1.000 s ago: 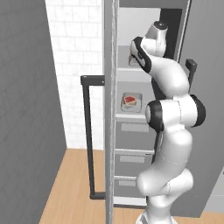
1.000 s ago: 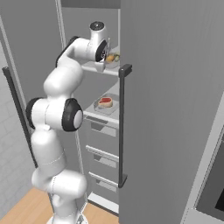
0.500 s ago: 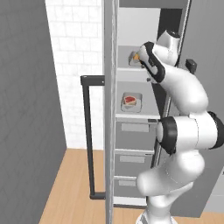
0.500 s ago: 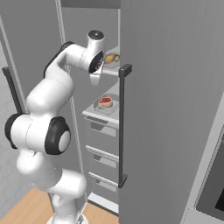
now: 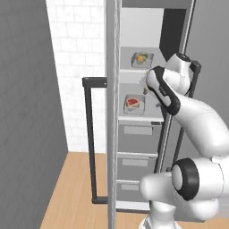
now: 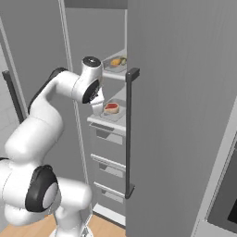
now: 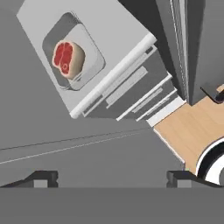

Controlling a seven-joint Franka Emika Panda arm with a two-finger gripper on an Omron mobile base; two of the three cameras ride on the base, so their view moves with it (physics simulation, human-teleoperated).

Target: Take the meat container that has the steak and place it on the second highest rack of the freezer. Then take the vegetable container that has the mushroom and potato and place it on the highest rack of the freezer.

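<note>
The meat container (image 5: pixel 134 103) (image 6: pixel 111 109) (image 7: pixel 72 57) with the red steak (image 7: pixel 65 56) rests on the second highest rack (image 7: pixel 118 39) of the open freezer (image 5: pixel 138 134). One rack higher stands the vegetable container (image 5: pixel 142 58) (image 6: pixel 117 62), holding the orange-brown potato (image 5: pixel 141 57); the mushroom is too small to make out. My gripper (image 6: pixel 97 109) (image 7: pixel 113 178) hangs open and empty in front of the steak's rack, pulled back from both containers, its fingertips (image 7: pixel 41 177) spread wide.
Grey drawers (image 5: pixel 136 138) (image 7: pixel 131 85) sit under the racks. An open freezer door with a long black handle (image 5: pixel 89 138) stands to the left. Another door with a black bar handle (image 6: pixel 128 134) is on the right. A black oven window (image 6: pixel 227 199) shows at the lower right. Wood floor (image 7: pixel 192 127) lies below.
My hand has drawn back from the highest rack and come down to the level of the steak's rack. The jaws have spread a little wider. The vegetable container stays on the highest rack.
</note>
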